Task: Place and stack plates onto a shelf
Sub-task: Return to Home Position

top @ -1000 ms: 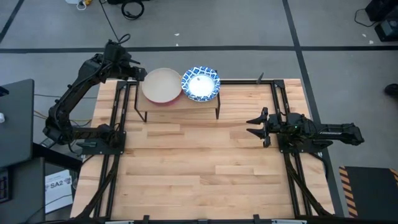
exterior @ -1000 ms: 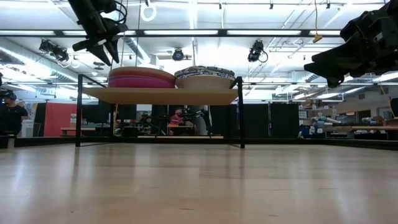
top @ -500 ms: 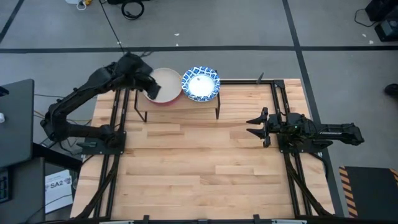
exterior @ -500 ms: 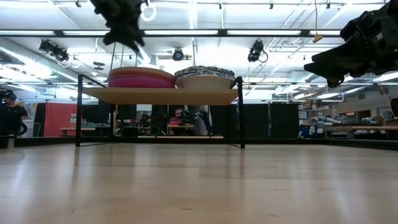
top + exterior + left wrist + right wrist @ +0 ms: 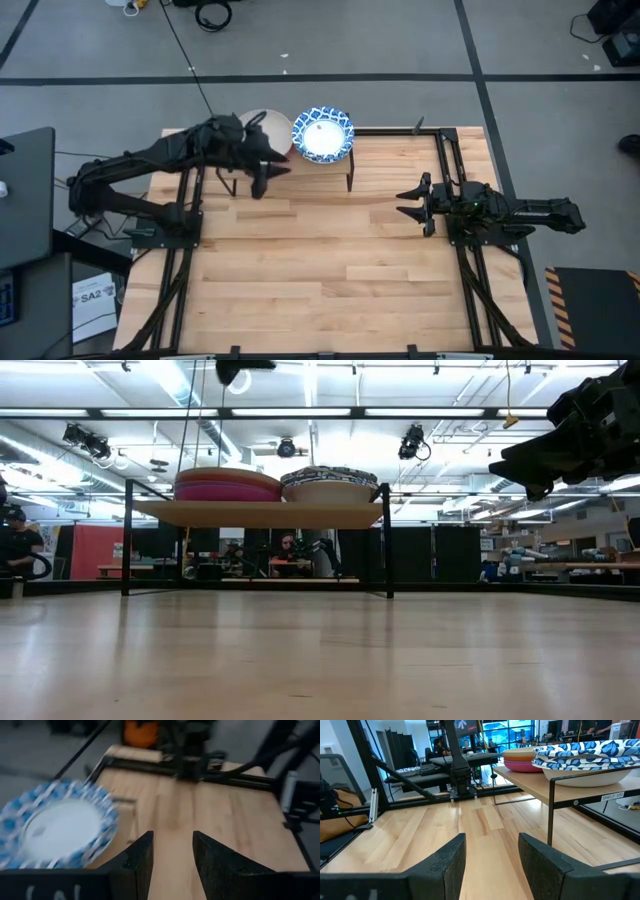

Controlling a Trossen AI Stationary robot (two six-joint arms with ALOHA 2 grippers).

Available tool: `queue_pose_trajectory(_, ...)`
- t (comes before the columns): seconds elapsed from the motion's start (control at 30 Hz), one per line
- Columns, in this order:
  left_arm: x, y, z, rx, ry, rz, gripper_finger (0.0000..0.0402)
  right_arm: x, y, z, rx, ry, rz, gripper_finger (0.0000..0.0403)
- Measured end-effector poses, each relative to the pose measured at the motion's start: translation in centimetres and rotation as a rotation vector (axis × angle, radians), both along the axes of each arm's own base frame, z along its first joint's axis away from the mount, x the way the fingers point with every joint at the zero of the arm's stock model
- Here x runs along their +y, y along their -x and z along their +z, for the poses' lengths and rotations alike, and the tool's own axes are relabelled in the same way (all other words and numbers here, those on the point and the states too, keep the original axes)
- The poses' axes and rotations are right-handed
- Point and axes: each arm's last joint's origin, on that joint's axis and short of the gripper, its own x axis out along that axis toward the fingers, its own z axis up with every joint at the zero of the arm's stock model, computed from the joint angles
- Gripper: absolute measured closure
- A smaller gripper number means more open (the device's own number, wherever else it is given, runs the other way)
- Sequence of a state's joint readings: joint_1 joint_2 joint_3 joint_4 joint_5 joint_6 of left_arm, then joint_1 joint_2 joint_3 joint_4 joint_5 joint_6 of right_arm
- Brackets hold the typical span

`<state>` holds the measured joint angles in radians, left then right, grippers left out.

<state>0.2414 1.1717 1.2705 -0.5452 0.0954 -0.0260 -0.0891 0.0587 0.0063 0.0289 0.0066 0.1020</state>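
Left fingers (image 5: 141,861) apart and empty, arm outstretched high over the shelf (image 5: 260,512)

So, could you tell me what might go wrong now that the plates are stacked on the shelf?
The left hand, open, hangs over the front of the shelf by the plain stack; a low swing home could clip either. The blue-rimmed stack looks uneven and juts past the shelf edge, so a knock might slide it off.
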Motion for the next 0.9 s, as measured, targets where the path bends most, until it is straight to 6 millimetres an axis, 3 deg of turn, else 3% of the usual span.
queue_pose_trajectory(0.3, -2.5, -0.5, 0.4, -0.059, -0.122, -0.36, 0.026, 0.0, 0.0, 0.0, 0.0, 0.0, 0.0, 0.0216)
queue_pose_trajectory(0.9, -2.9, 1.2, 0.3, 0.005, -0.167, -0.413, 0.026, 0.0, 0.0, 0.0, 0.0, 0.0, 0.0, 0.0216)
